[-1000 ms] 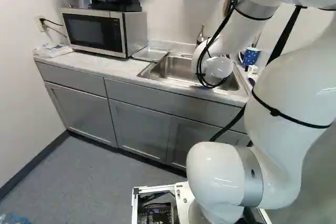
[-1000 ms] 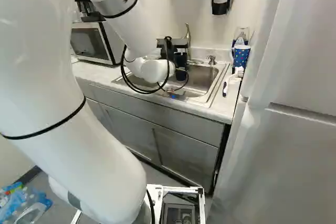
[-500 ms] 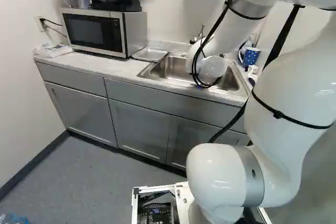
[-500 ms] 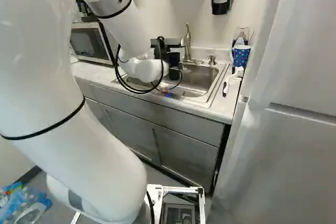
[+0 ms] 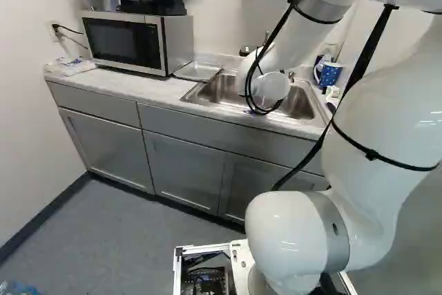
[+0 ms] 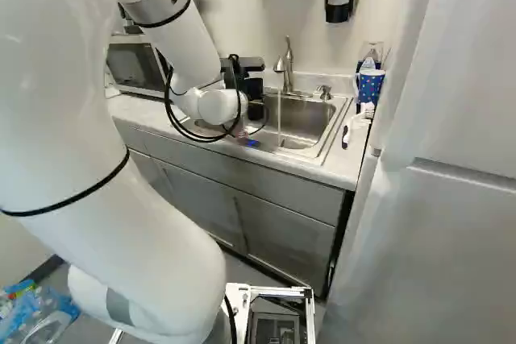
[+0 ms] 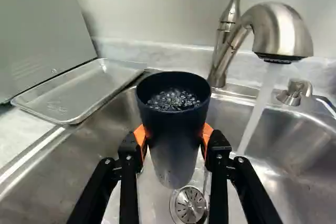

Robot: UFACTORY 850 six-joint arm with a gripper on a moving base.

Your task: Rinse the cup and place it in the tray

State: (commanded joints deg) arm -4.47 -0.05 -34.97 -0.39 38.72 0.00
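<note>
One cup (image 7: 173,135), dark, upright, wet inside, clasped from both sides by the gripper (image 6: 240,78), fingers a cup's width apart, over the sink (image 7: 79,161), left of running water (image 7: 256,111), right of the tray (image 7: 84,93).

Cup (image 7: 173,140): dark navy, paler toward base, open mouth up, roughly upright — clear bubbles or drops clustered inside (too small to tell which). Held in gripper (image 6: 255,107) over sink (image 7: 58,174), beside running water (image 7: 256,111), apart from it. Tray (image 7: 79,93): shallow, silvery metal, rectangular, raised rim — lying flat on counter (image 7: 23,129), between microwave (image 5: 124,41) and sink.
</note>
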